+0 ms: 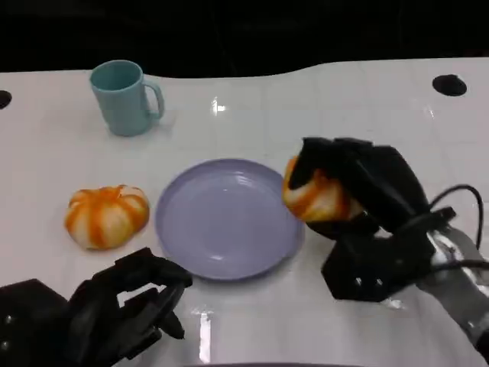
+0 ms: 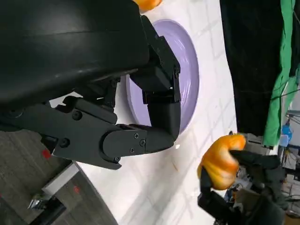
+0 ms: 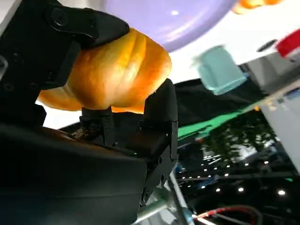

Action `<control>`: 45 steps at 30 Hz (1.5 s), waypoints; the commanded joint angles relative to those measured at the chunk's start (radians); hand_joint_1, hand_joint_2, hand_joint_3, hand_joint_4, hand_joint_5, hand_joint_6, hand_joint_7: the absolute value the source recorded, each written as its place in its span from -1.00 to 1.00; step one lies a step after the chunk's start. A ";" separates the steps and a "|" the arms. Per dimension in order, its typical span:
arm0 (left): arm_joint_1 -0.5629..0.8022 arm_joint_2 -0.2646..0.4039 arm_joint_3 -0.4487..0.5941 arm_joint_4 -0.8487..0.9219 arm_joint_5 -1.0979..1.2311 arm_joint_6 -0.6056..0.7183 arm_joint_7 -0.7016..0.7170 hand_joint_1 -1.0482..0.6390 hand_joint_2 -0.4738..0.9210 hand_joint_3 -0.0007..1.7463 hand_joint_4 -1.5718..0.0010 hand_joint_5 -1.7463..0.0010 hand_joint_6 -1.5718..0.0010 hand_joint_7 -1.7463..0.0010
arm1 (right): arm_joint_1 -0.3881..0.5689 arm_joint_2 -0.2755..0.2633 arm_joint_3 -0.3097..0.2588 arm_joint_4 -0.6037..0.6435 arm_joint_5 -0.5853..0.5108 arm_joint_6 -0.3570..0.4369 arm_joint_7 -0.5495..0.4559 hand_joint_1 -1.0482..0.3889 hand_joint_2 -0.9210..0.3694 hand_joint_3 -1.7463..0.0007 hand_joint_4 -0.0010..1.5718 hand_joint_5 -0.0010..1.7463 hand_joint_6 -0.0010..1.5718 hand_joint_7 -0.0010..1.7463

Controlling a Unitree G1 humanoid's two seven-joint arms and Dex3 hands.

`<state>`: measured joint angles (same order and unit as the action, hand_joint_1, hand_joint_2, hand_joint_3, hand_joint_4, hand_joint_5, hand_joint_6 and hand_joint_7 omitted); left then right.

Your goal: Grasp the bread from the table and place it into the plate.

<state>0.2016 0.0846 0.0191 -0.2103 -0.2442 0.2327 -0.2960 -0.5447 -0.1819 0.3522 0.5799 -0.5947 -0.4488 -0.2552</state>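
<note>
— Nearest us, what is the black left hand [image 1: 126,306] doing?

— It is held still above the near left of the white bench [image 1: 252,321], fingers curled loosely and holding nothing.

— And the black right hand [image 1: 359,195]?

— It is gripping the round orange-and-white bread roll [image 1: 313,195], lifted just at the right rim of the round lilac plate [image 1: 221,218].

— So which step is this?

— Carrying, I judge; the roll is not yet over the middle. Next it is calling for a short move left, then lowering and letting go.

— Anything else?

— A second orange roll [image 1: 105,215] is lying left of the plate, a teal mug [image 1: 124,97] far left.
</note>
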 commanded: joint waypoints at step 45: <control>0.019 0.010 -0.003 -0.020 0.014 -0.008 0.009 -0.28 1.00 -0.49 0.22 -0.99 0.14 -0.44 | -0.075 0.047 0.131 -0.092 0.011 0.218 0.465 -0.52 -1.00 0.80 -1.00 -0.63 -0.76 -0.99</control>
<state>0.2158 0.0846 0.0108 -0.2254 -0.2277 0.2311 -0.2917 -0.6557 -0.0932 0.5091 0.5693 -0.6181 -0.2442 0.1680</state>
